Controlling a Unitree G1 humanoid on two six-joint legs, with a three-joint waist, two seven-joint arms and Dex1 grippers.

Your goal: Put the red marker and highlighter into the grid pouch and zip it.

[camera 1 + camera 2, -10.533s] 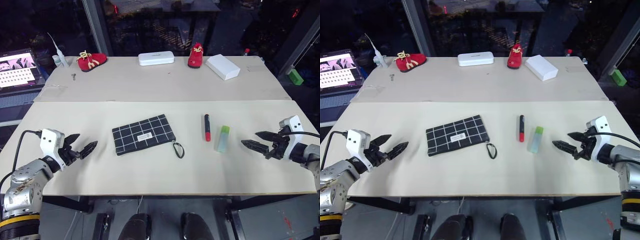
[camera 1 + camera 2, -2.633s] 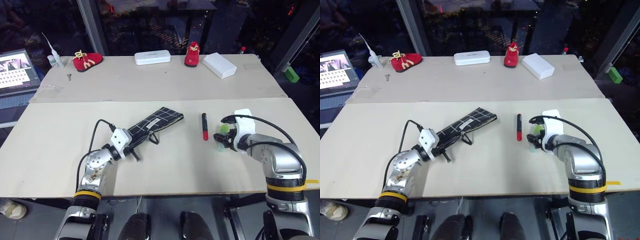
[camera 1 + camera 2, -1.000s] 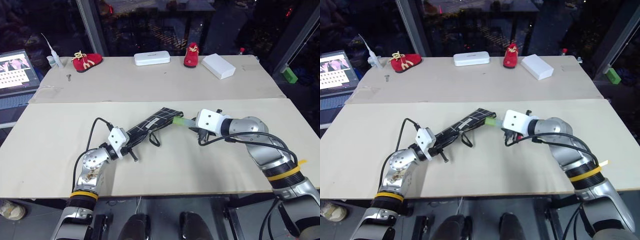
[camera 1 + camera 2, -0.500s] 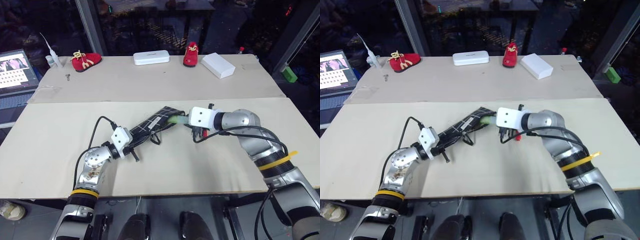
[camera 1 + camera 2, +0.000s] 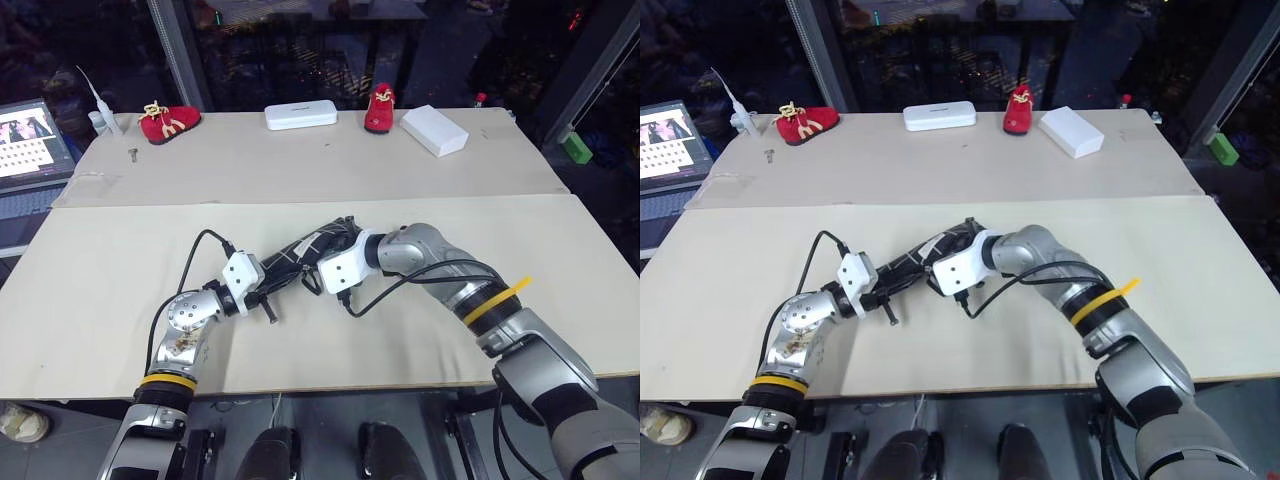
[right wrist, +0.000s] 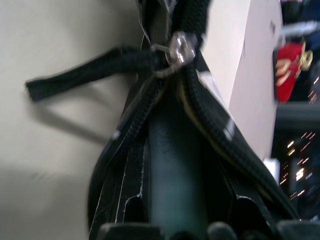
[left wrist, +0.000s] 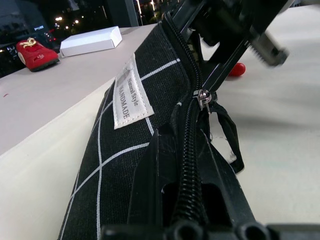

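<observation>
change: your right pincer [image 5: 940, 268] has pushed the highlighter [image 6: 175, 165] into the grid pouch [image 5: 300, 252] mouth, still gripped | left pincer [image 5: 262, 285] clamps the pouch's end above the counter [image 5: 120, 260] | next: red marker [image 7: 237, 68], beside the pouch

The grid pouch [image 7: 125, 145] is matt black woven cloth with thin white lines, a white fabric label stitched on (printed in dark letters), and a coarse black zipper whose small slider looks like shiny metal. Its pull loop [image 6: 85, 70] is a flat black fabric strap. The table [image 5: 100, 250] is a pale, smooth, matt board.
</observation>
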